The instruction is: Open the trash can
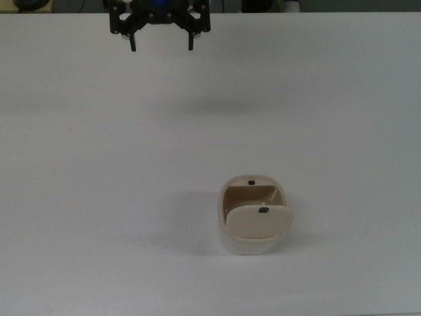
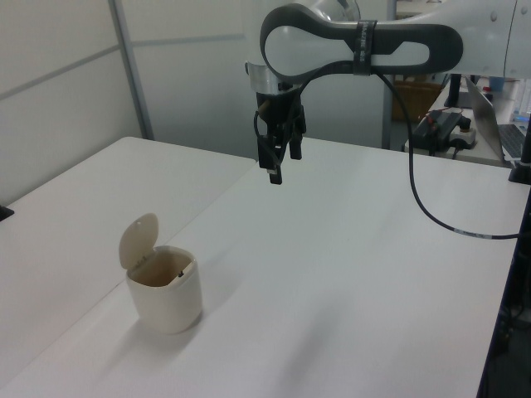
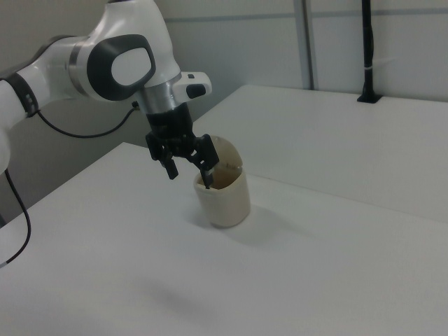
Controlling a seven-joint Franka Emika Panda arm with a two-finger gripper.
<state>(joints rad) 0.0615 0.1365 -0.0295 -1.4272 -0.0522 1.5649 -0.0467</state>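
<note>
The fingers (image 1: 161, 45) hang spread apart and empty, high over the far side of the white bench (image 1: 79, 197), well apart from the trash can (image 2: 166, 297). Its beige lid (image 2: 137, 240) already stands upright, the inside showing. I'd say the opening is done; the gripper is already well clear.

Bare white table (image 1: 99, 164) all around the trash can (image 1: 253, 217), its raised lid (image 2: 138, 240) the only obstacle.

A white tabletop (image 2: 348, 274) fills the scene; beyond its far edge stand grey wall panels (image 2: 75, 91) and cluttered equipment (image 2: 444, 124).
</note>
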